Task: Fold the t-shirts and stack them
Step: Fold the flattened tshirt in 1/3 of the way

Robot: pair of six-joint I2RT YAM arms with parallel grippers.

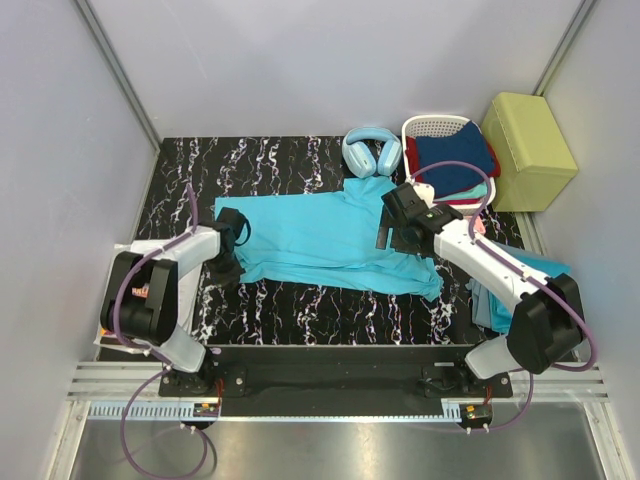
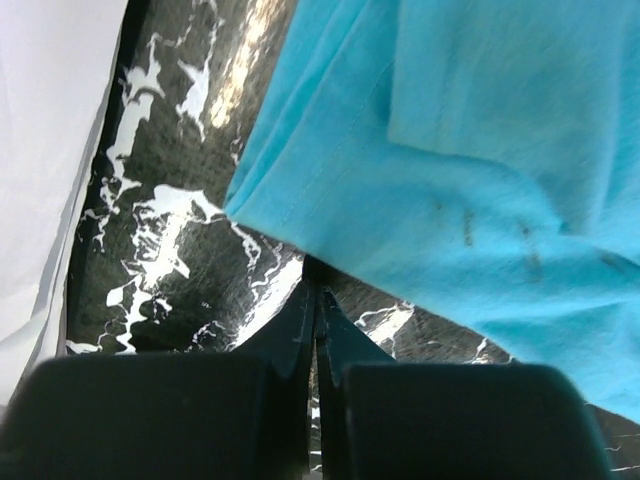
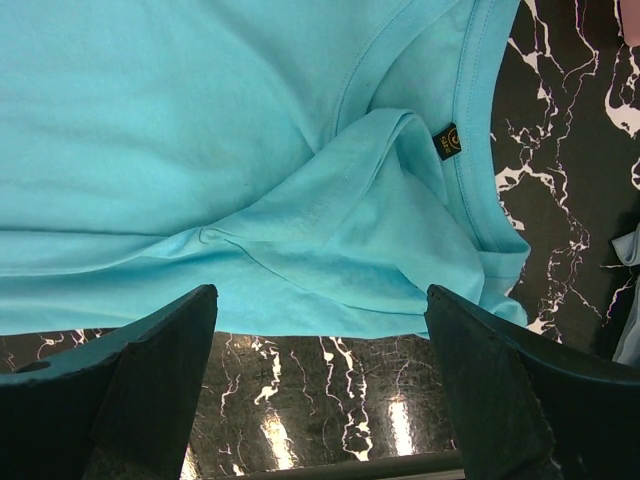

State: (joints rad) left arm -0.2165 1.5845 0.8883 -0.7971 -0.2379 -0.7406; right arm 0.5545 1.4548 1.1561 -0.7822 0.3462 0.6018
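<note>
A plain turquoise-blue short-sleeved t-shirt [image 1: 330, 240] lies spread across the middle of the black, white-veined surface [image 1: 280, 160]. The left hand [image 1: 238, 236] is pressed together at the t-shirt's left hem; whether it pinches cloth cannot be told. The right hand [image 1: 392, 228] is spread wide over the collar end, at the right.

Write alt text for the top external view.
A turquoise t-shirt lies spread on the black marbled table. The left gripper is shut at its left edge; the right gripper hangs open over its right side. Pale blue headphones and a basket of folded clothes sit behind.
</note>
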